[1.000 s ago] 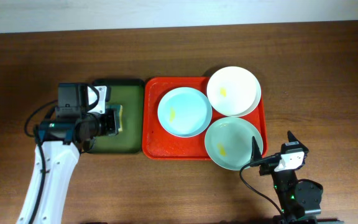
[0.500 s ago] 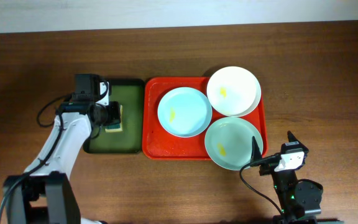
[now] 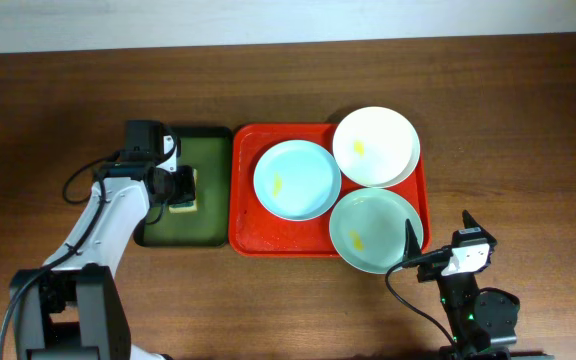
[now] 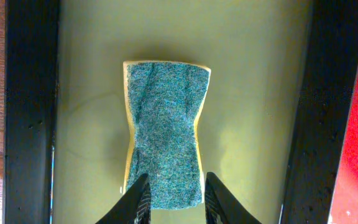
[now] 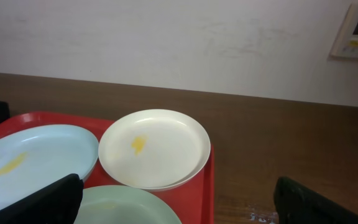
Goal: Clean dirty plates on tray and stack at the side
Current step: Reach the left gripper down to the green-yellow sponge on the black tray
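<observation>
Overhead: red tray (image 3: 248, 238), long axis left to right.

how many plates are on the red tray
4. Blue plate on the tray's left, white plate upper right, green plate lower right; a second white plate shows under the upper-right one.

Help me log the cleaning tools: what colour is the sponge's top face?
Teal-green scouring face on a yellow sponge, clearest in the left wrist view.

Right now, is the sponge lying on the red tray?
No, the sponge lies in the dark green tray, which sits beside the red tray.
</observation>
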You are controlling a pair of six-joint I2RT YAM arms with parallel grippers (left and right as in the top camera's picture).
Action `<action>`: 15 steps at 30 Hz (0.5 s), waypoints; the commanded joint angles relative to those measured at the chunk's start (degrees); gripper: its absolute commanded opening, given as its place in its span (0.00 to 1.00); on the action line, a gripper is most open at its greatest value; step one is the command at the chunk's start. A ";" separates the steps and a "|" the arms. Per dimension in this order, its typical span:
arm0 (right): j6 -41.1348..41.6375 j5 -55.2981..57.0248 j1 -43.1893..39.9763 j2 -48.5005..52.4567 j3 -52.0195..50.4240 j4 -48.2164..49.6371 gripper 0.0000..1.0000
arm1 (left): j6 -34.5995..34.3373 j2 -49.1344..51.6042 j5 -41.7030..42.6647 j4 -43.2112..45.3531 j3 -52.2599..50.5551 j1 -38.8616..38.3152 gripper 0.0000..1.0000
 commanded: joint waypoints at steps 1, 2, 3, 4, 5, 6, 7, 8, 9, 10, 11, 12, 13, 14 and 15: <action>0.04 0.48 0.20 -0.33 -0.28 -0.28 0.98 | -0.15 0.37 -0.39 -0.11 0.46 -0.02 0.30; 0.04 0.48 0.20 -0.33 -0.28 -0.28 0.99 | -0.15 0.37 -0.39 -0.07 0.46 -0.02 0.30; 0.04 0.48 0.20 -0.33 -0.28 -0.28 0.99 | -0.13 0.37 -0.42 -0.02 0.46 -0.02 0.31; 0.04 0.46 0.20 -0.33 -0.28 -0.26 0.99 | -0.13 0.37 -0.42 -0.04 0.46 -0.02 0.31; 0.07 0.46 0.20 -0.33 -0.28 -0.24 0.99 | -0.13 0.37 -0.42 -0.09 0.46 -0.02 0.32; 0.09 0.00 0.22 -0.33 -0.28 -0.24 0.99 | -0.13 0.37 -0.42 -0.13 0.46 -0.02 0.32; 0.31 -0.48 0.24 -0.33 -0.28 -0.24 0.99 | -0.13 0.37 -0.39 -0.09 0.46 -0.02 0.32; 0.28 -1.79 0.26 -0.33 -0.28 -0.04 0.99 | -0.15 0.37 -0.37 -0.02 0.46 -0.02 0.32; 0.26 -2.64 0.26 -0.33 -0.28 -0.02 0.99 | -0.13 0.37 -0.39 -0.02 0.46 -0.02 0.32; 0.26 -2.80 0.26 -0.33 -0.28 0.09 0.99 | -0.13 0.37 -0.39 -0.02 0.46 -0.02 0.32; 0.26 -2.78 0.26 -0.33 -0.28 0.11 0.99 | -0.13 0.37 -0.39 -0.04 0.46 -0.02 0.33; 0.57 -2.82 0.26 -0.28 -0.28 -0.04 0.99 | -0.13 0.37 -0.39 -0.07 0.46 -0.02 0.34; 3.21 -2.75 0.24 -0.20 -0.28 0.15 0.99 | -0.13 0.37 -0.39 -0.04 0.46 -0.02 0.33; 7.23 -2.75 0.26 -0.20 -0.22 0.37 0.99 | -0.13 0.37 -0.39 0.00 0.46 -0.02 0.30; 8.52 -2.78 0.26 -0.17 0.59 -0.37 0.99 | -0.13 0.37 -0.37 0.04 0.46 -0.02 0.22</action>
